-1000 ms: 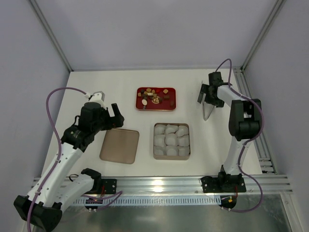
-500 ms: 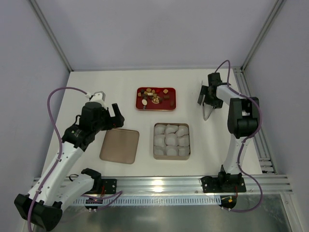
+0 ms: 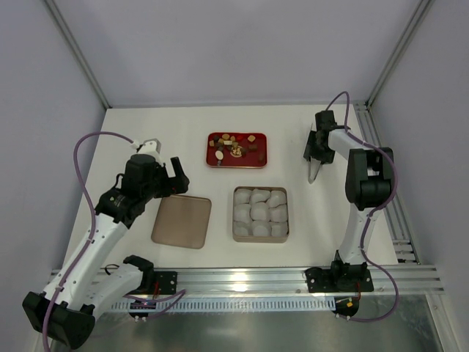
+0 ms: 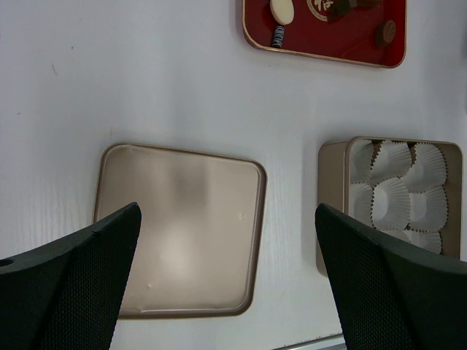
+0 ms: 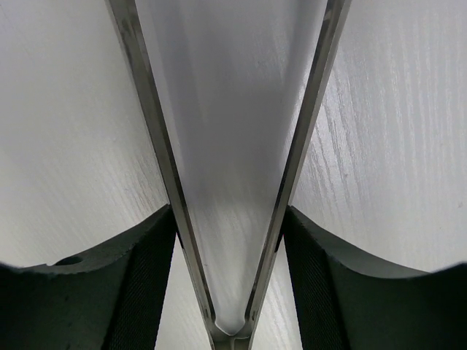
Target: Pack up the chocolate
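Note:
The chocolate (image 3: 234,147), small brown, tan and cream pieces, lies in a red tray (image 3: 217,156) at the back middle; the left wrist view shows a cream oval piece (image 4: 282,11) in that tray (image 4: 328,42). A gold tin (image 3: 236,213) holds white paper cups (image 3: 260,213). My left gripper (image 3: 172,176) is open and empty above the flat gold lid (image 3: 182,221), seen between my fingers (image 4: 226,219). My right gripper (image 3: 315,150) is closing on metal tongs (image 3: 314,172) lying on the table at the right; both pads (image 5: 146,277) are at the tongs' arms (image 5: 295,168).
The tin (image 4: 332,197) with its paper cups (image 4: 398,193) sits right of the lid (image 4: 179,230) in the left wrist view. A metal rail runs along the table's near edge (image 3: 249,279), and the frame posts stand at the back corners.
My right gripper has closed in on the tongs. The left arm has barely moved.

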Robot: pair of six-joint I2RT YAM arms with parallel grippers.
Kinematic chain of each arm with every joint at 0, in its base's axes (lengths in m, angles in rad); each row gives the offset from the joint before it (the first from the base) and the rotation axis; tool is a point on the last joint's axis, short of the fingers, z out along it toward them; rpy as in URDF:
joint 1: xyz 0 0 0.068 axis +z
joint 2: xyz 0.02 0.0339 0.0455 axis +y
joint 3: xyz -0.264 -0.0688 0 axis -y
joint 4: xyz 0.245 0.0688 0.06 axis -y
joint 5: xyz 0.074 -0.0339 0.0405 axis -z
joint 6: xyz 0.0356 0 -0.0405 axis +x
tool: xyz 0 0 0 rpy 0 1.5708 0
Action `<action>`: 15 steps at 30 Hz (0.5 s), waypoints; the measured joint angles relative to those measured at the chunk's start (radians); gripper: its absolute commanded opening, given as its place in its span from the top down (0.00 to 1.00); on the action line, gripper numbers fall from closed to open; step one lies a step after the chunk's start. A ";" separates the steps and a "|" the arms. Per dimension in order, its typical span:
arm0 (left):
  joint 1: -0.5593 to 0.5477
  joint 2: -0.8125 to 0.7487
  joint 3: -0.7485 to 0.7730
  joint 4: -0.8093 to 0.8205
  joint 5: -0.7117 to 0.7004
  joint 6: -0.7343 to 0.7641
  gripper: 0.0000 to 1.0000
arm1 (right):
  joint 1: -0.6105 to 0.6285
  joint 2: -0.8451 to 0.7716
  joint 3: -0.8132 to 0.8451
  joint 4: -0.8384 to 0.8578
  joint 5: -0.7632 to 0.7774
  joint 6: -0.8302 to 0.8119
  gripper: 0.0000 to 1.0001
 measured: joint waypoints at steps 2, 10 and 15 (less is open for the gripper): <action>0.000 0.000 0.000 0.000 0.000 0.000 0.00 | 0.002 -0.010 -0.006 -0.006 0.000 0.000 0.40; 0.000 0.000 0.000 0.000 0.000 -0.001 0.00 | 0.029 -0.172 -0.013 -0.060 0.000 -0.001 0.40; 0.000 0.000 0.000 0.000 0.000 -0.001 0.00 | 0.051 -0.309 -0.013 -0.078 0.000 -0.001 0.40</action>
